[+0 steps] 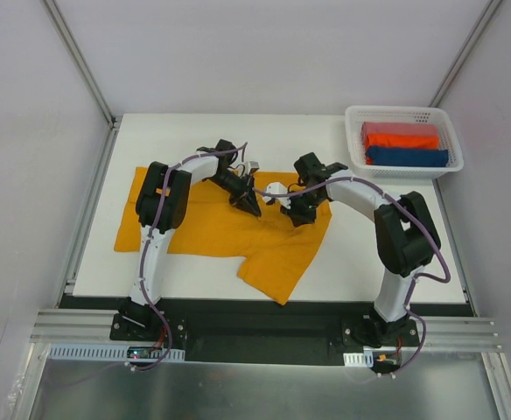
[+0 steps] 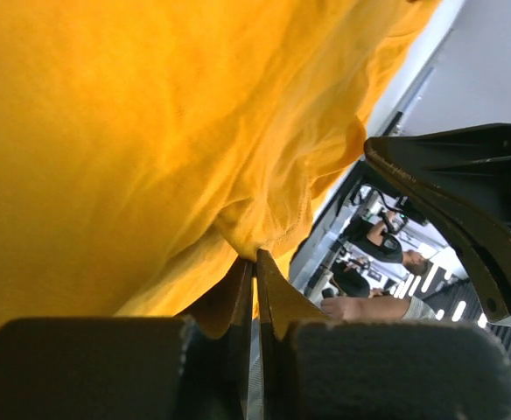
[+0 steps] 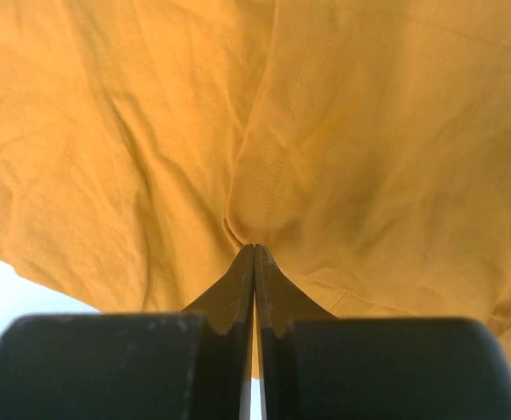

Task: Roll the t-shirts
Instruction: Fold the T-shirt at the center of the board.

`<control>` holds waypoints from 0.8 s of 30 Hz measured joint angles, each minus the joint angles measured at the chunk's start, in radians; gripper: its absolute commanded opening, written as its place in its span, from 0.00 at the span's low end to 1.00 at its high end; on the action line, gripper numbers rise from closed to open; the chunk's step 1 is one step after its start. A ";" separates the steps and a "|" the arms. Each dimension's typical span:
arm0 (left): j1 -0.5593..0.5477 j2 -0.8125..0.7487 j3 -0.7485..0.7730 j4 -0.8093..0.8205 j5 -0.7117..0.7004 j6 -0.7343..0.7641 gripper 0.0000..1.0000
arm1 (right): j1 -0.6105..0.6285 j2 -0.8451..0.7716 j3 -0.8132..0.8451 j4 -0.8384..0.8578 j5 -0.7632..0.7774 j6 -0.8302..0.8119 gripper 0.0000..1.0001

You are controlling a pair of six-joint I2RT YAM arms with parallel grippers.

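Note:
A mustard-orange t-shirt (image 1: 212, 229) lies spread on the white table, its near right part flat and reaching toward the front edge. My left gripper (image 1: 250, 206) is shut on a pinch of its cloth (image 2: 238, 229) near the shirt's far middle. My right gripper (image 1: 291, 213) is shut on another pinch of the same shirt (image 3: 264, 201) just to the right. The two grippers are close together. A small white patch (image 1: 276, 187) shows between them. Red-orange (image 1: 402, 139), pinkish (image 1: 395, 128) and dark blue (image 1: 406, 157) rolled shirts lie in the basket.
A white mesh basket (image 1: 356, 144) stands at the table's far right corner. The table (image 1: 369, 262) ends at a black rail near my arm bases. Grey walls close in the left, right and back.

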 measured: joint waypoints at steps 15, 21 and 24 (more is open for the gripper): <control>0.014 -0.026 -0.008 0.026 0.091 -0.025 0.00 | 0.003 -0.088 0.022 -0.149 -0.092 0.032 0.03; 0.029 -0.068 -0.032 0.035 0.103 -0.039 0.00 | 0.004 -0.122 -0.036 -0.081 -0.073 0.066 0.35; 0.031 -0.068 -0.035 0.043 0.112 -0.046 0.00 | 0.005 -0.118 -0.078 -0.042 -0.040 0.069 0.41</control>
